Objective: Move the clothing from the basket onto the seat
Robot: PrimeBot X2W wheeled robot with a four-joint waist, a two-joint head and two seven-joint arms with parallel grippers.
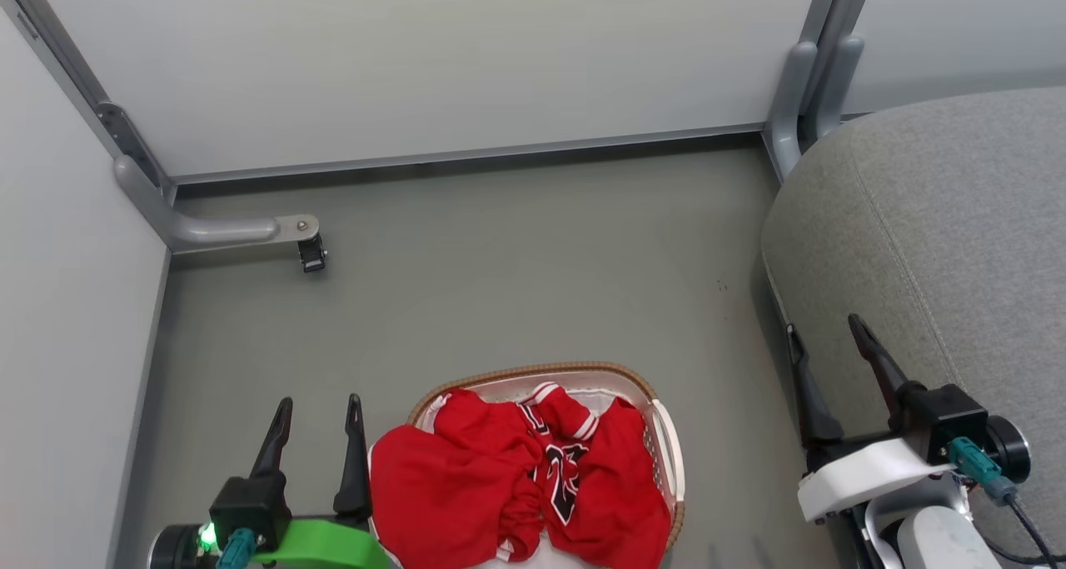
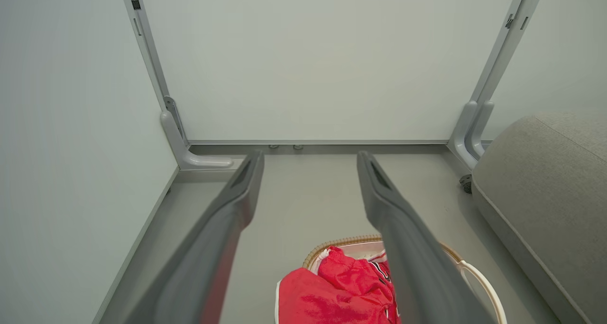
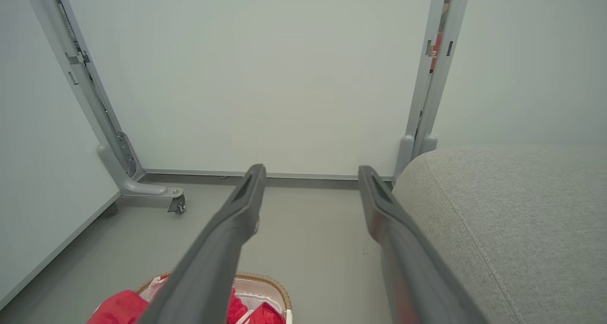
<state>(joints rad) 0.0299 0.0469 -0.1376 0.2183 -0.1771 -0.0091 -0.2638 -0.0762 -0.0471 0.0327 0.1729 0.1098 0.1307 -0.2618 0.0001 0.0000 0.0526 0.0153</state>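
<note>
left gripper (image 1: 321,401): fingers apart, holding nothing, tips pointing away from the robot. it hangs just left of the basket (image 1: 666,444). from the head view it looks clear of both rim and cloth. left wrist view has the two fingers spread wide over the floor (image 1: 500,261), with the basket's far end under the right-hand one

right gripper (image 1: 822,326): fingers spread wide too, holding nothing. it sits at the left edge of the seat (image 1: 958,219), one finger over the floor strip and the other over the grey cushion. can't tell if it touches the fabric

basket: oval, white perforated wall, brown woven rim. it stands on the floor between the two grippers, closer to the left one. near end is cut off by the bottom of the head view

contents: the clothing (image 1: 466,477) is all in the basket, bunched up
- plain red piece (image 1: 433,486) on the left side, spilling over the rim toward the left gripper
- jersey (image 1: 558,469) in the middle and right, black-and-white lettering facing up
- red cuff (image 1: 583,423) with white trim folded on top near the far end

seat: big grey upholstered cushion, rounded edge, stitched seam. it is right of the basket with a strip of floor between them

further out: pale partition panels (image 1: 416,52) on a grey frame, and a caster foot (image 1: 310,252) at the far left
</note>
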